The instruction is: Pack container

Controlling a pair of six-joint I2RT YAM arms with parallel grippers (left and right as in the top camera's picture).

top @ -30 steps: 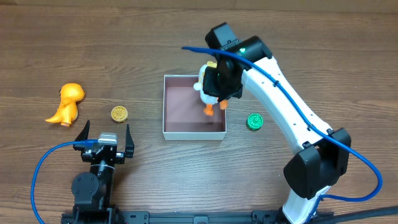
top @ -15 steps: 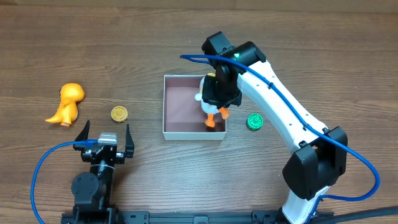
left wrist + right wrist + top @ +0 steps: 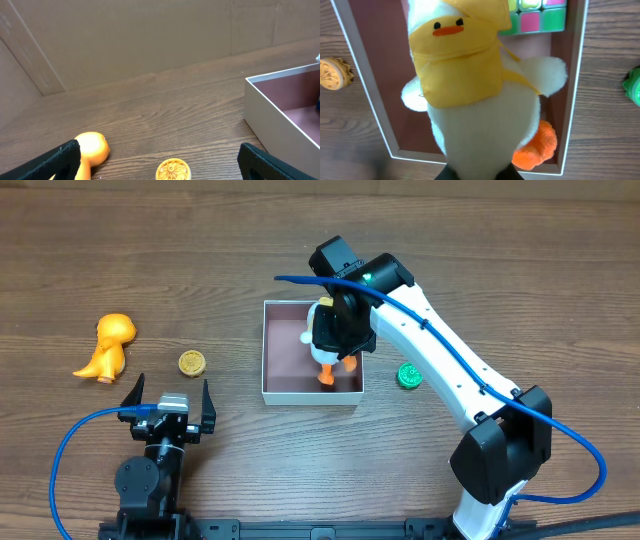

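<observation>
The container [image 3: 285, 392], a shallow square white-walled box with a pinkish-brown floor, sits mid-table. It also shows in the left wrist view [image 3: 272, 102] and the right wrist view [image 3: 365, 95]. My right gripper [image 3: 338, 332] is shut on a white plush duck [image 3: 325, 355] with a yellow hood and orange feet, held over the container's right half. In the right wrist view the duck [image 3: 480, 100] fills the frame, with a multicolour cube [image 3: 540, 12] on the container floor behind it. My left gripper [image 3: 168, 402] is open and empty near the table's front left.
An orange toy dinosaur [image 3: 106, 346] lies far left. A yellow disc [image 3: 192, 363] lies between it and the container and shows in the left wrist view [image 3: 173, 170]. A green disc [image 3: 407, 375] lies right of the container.
My right gripper has moved left and down with the duck, from the container's right wall to over its floor. The left arm has not moved.
</observation>
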